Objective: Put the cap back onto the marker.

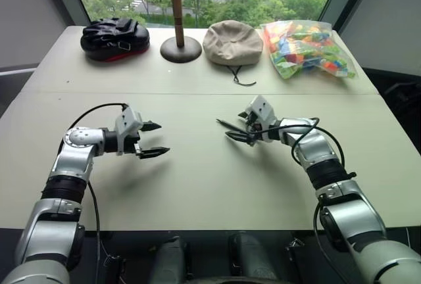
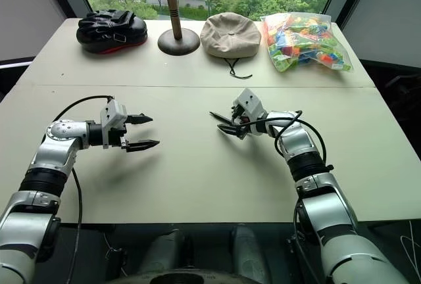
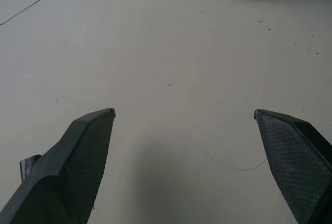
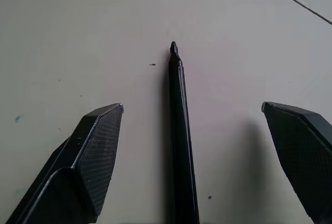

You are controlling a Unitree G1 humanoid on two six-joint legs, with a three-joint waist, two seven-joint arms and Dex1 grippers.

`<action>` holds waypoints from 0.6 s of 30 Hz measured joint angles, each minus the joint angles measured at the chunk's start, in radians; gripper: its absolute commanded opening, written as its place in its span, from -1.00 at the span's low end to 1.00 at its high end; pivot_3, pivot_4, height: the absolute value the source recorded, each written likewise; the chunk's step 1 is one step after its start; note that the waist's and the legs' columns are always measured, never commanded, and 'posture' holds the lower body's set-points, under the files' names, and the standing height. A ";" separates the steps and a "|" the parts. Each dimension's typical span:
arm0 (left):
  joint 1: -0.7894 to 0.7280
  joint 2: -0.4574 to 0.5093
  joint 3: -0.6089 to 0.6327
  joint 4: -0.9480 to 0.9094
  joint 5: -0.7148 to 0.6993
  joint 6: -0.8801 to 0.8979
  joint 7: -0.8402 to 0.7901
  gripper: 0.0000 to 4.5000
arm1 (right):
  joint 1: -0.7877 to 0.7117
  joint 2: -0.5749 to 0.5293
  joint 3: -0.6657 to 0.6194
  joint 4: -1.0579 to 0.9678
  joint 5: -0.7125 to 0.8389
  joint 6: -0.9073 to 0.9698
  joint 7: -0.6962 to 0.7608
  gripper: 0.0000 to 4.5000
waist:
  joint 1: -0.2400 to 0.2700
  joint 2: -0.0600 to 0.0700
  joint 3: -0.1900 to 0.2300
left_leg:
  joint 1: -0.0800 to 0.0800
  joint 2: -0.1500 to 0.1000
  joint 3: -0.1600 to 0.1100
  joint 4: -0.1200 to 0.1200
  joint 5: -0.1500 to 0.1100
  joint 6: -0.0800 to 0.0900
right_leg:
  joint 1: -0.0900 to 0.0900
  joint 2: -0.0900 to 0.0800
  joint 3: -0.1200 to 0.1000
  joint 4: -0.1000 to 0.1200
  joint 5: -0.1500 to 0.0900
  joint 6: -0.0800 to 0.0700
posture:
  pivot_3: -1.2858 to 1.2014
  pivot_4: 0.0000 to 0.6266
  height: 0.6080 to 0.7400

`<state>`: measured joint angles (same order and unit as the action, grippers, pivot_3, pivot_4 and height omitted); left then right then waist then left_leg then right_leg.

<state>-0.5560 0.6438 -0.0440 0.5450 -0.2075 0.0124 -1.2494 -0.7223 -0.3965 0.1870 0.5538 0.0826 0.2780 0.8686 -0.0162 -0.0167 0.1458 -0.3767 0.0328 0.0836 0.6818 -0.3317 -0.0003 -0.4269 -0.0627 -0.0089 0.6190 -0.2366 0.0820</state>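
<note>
Along the far edge of the pale table (image 1: pixel 197 185) sits a row of things, well apart from the arms: a black padded helmet-like piece with red trim (image 1: pixel 114 37), a dark wooden hat stand (image 1: pixel 179 18), a beige cloth hat (image 1: pixel 232 42) with its cord trailing toward the robot, and a clear bag of coloured bricks (image 1: pixel 306 48). Nothing lies between the two arms but a black marker. The marker (image 4: pixel 180 130) lies flat on the table, uncapped, its pointed tip toward the table's middle. The right gripper (image 1: pixel 238 130) is low over it, fingers spread wide either side of the barrel and not touching it. The left gripper (image 1: pixel 152 140) hovers across the gap, facing the right one, its fingers also wide apart with nothing between them. I can't pick out the cap anywhere.
</note>
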 measured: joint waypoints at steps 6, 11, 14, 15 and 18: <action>0.000 -0.002 0.000 0.000 0.000 0.000 0.014 1.00 | 0.000 0.002 0.004 0.000 -0.013 0.000 0.015 0.37 | -0.001 0.000 0.000 | 0.000 0.000 0.000 0.000 0.000 0.000 | 0.000 0.000 0.000 0.000 0.000 0.000 | 0.03 -0.52 1.00; -0.002 -0.015 0.000 0.000 0.000 0.000 0.020 1.00 | 0.000 0.018 0.005 -0.001 -0.023 -0.001 0.019 -0.82 | -0.001 0.000 0.000 | 0.001 0.000 0.000 0.000 0.000 0.000 | 0.000 0.000 0.000 0.001 0.000 0.000 | 0.03 -0.52 1.00; -0.008 -0.019 -0.001 0.001 0.002 -0.001 0.023 1.00 | 0.000 0.022 0.005 -0.002 -0.031 -0.002 0.022 -0.99 | -0.001 0.000 0.000 | 0.001 0.000 0.000 0.000 0.000 0.000 | 0.000 0.000 0.000 0.001 0.000 0.000 | 0.03 -0.52 1.00; -0.011 -0.019 -0.001 0.002 0.002 -0.001 0.025 1.00 | 0.000 0.023 0.005 -0.002 -0.032 -0.002 0.022 -0.99 | -0.001 0.000 0.000 | 0.001 0.000 0.000 0.000 0.000 0.000 | 0.000 0.000 0.000 0.001 0.000 0.000 | 0.03 -0.52 1.00; -0.018 -0.019 0.000 0.004 0.002 -0.002 0.031 1.00 | 0.000 0.024 0.004 -0.002 -0.038 -0.005 0.022 -0.99 | -0.001 0.000 0.000 | 0.001 0.000 0.000 0.000 0.000 -0.001 | 0.000 0.000 0.000 0.001 0.000 0.000 | 0.03 -0.52 1.00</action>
<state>-0.5736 0.6249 -0.0445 0.5490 -0.2054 0.0107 -1.2183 -0.7224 -0.3723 0.1915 0.5517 0.0450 0.2734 0.8902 -0.0176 -0.0169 0.1456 -0.3758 0.0327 0.0837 0.6820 -0.3314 -0.0009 -0.4266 -0.0624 -0.0089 0.6205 -0.2365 0.0820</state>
